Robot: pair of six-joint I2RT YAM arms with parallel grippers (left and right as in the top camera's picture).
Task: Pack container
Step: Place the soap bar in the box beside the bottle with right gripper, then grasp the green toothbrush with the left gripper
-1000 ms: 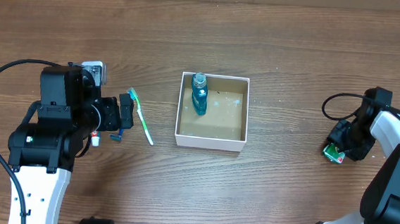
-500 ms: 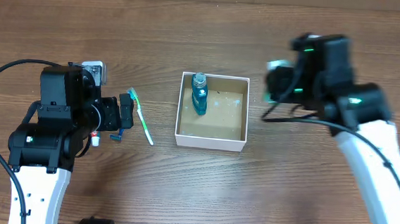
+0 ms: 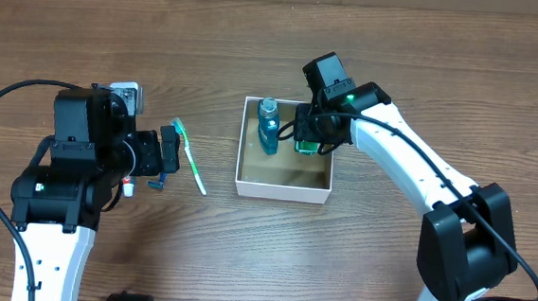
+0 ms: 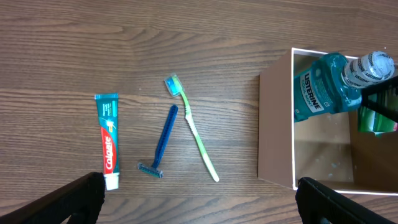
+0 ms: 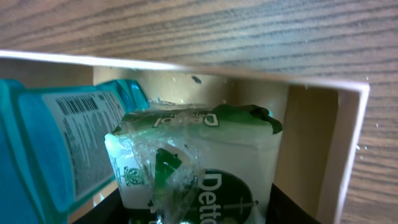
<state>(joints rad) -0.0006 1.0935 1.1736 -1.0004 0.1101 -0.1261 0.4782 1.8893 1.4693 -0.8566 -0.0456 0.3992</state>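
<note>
Inside container (image 3: 282,188): bottle (image 3: 268,127) packed, soap pack (image 5: 205,168) clamped in right gripper (image 3: 310,140). Left of it: toothbrush (image 4: 191,127), razor (image 4: 163,142), toothpaste (image 4: 107,140) unpacked; left gripper (image 3: 167,152) spread apart.

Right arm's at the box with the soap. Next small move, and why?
Probably lower a touch and open the jaws: the right gripper holds the Dettol soap pack within the container, beside the teal bottle, so release looks due.

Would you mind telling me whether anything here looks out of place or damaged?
Nothing serious. The clear wrap on the green soap packet, held by the right gripper inside the container, is crumpled, and pale specks dot the container's brown floor. No spill shows.
</note>
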